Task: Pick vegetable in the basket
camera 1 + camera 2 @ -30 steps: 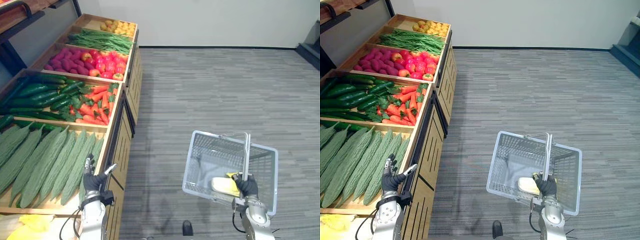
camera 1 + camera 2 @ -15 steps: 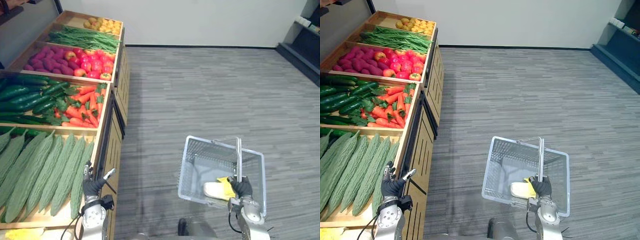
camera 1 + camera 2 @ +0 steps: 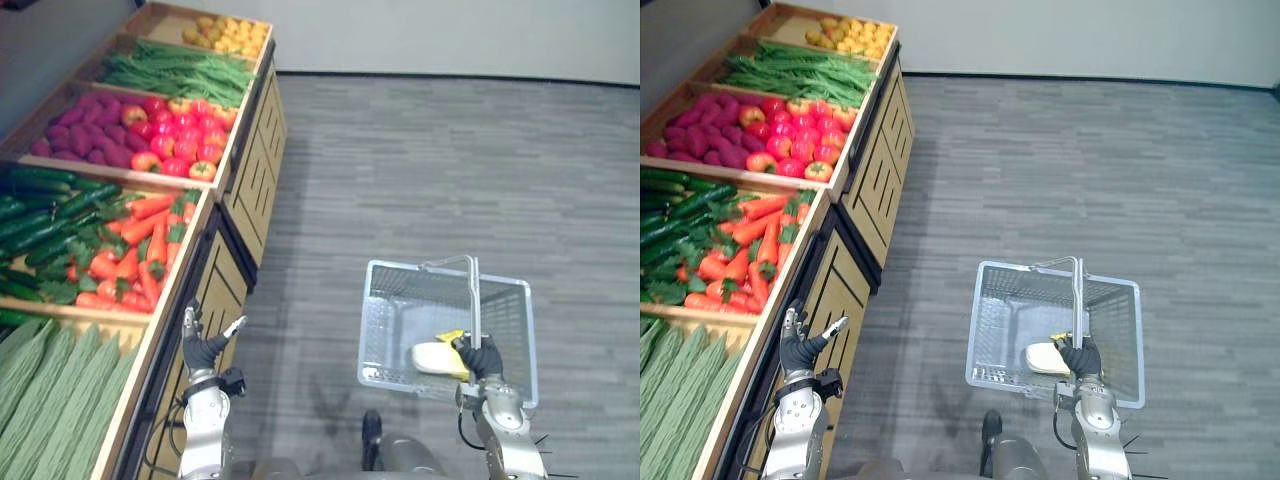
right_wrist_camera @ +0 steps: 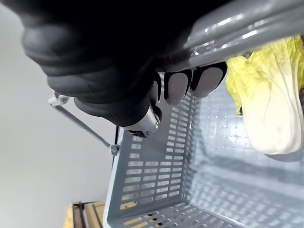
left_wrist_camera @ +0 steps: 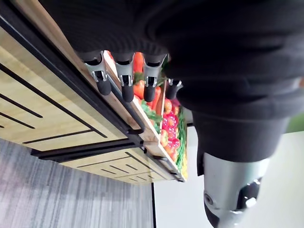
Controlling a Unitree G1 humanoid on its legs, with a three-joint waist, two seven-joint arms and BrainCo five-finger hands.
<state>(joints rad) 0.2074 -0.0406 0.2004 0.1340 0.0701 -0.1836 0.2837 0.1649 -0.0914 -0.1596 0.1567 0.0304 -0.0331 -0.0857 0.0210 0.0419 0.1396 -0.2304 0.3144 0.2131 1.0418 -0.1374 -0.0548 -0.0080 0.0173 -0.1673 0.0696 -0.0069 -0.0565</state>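
A grey basket [image 3: 400, 268] is gripped by its handle [image 3: 474, 295] in the right hand [image 3: 483, 357], a pale cabbage [image 3: 435, 357] lying inside. The left hand [image 3: 203, 350] is held open, empty, beside the stand [image 3: 245, 195]. Carrots [image 3: 140, 235] nearby are judged firm, light, best grasped mid-length.

Cabbage [image 3: 432, 356] partly hidden by right hand [image 3: 483, 358] & basket handle [image 3: 474, 300]. Gourds [image 3: 60, 385], cucumbers [image 3: 40, 205] cut off @ left edge.

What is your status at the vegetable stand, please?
Left hand open, empty, by the stand's front edge. Right hand shut on the basket handle. One cabbage in the basket. No obstruction seen.
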